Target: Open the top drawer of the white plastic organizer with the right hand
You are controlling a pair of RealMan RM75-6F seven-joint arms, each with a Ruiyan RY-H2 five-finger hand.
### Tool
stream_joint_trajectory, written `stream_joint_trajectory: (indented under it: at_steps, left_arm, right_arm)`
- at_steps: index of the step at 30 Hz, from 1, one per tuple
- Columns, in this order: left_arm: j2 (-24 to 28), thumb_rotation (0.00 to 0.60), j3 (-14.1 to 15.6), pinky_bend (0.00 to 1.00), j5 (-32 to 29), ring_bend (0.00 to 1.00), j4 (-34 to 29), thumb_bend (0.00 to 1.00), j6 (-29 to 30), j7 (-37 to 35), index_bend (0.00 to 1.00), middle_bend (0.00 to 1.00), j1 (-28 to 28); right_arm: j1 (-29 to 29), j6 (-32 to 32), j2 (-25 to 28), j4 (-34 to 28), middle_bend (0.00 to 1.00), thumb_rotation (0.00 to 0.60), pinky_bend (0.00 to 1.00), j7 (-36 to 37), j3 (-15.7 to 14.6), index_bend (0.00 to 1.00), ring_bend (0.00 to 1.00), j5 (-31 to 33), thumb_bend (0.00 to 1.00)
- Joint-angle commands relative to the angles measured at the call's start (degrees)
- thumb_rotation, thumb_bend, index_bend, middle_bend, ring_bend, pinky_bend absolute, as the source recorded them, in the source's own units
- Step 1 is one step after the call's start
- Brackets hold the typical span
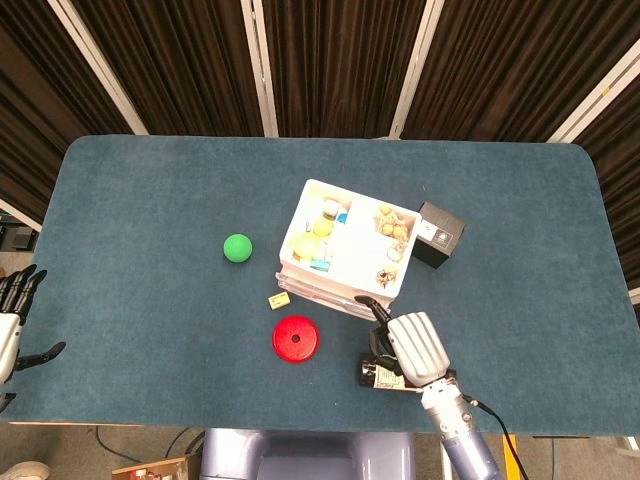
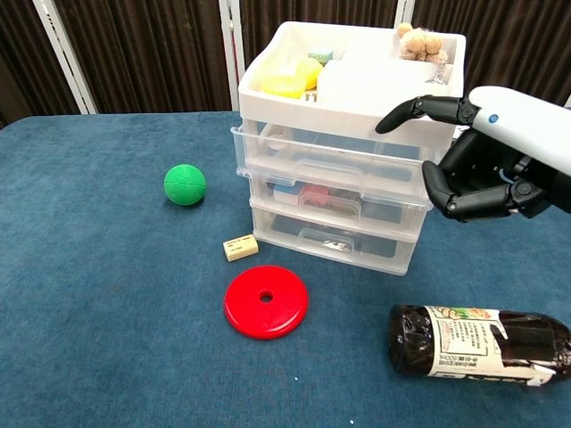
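Note:
The white plastic organizer (image 2: 357,254) (image 1: 294,222) stands mid-table, with an open tray of small items on top. Its clear top drawer (image 2: 330,153) sticks out past the two drawers below it. My right hand (image 2: 486,165) (image 1: 410,345) hovers just off the organizer's front right corner. The fingers are curled in on nothing, but the index finger points out toward the top tray's rim. I cannot tell whether the fingertip touches it. My left hand (image 1: 10,330) hangs at the table's far left edge with its fingers spread and nothing in it.
A brown bottle (image 2: 477,345) (image 1: 385,375) lies on its side below my right hand. A red disc (image 2: 266,301) and a small yellow block (image 2: 240,247) lie in front of the organizer. A green ball (image 2: 185,185) sits to its left, a black box (image 1: 438,234) behind its right side.

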Motion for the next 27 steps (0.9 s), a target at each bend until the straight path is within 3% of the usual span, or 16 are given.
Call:
stream_joint_trajectory:
  at_steps: [1, 9, 27]
  left_arm:
    - [0.0, 0.6, 0.0, 0.06, 0.0, 0.0, 0.0, 0.04, 0.0, 0.0, 0.01, 0.0, 0.0]
    - [0.0, 0.6, 0.0, 0.06, -0.1, 0.0, -0.1, 0.04, -0.3, -0.1, 0.01, 0.0, -0.1]
    - [-0.1, 0.6, 0.1, 0.05, 0.5, 0.0, -0.1, 0.04, 0.4, 0.1, 0.01, 0.0, 0.1]
  right_arm:
    - [-0.1, -0.1, 0.0, 0.0, 0.93, 0.6, 0.89, -0.9, -0.3, 0.19, 0.86, -0.3, 0.71]
    - [-0.7, 0.5, 0.2, 0.3, 0.94, 0.6, 0.89, -5.4, -1.5, 0.17, 0.87, -2.2, 0.71]
    - [-1.4, -0.7, 2.0, -1.4, 0.95, 0.6, 0.89, -11.0, -1.4, 0.14, 0.88, 1.3, 0.71]
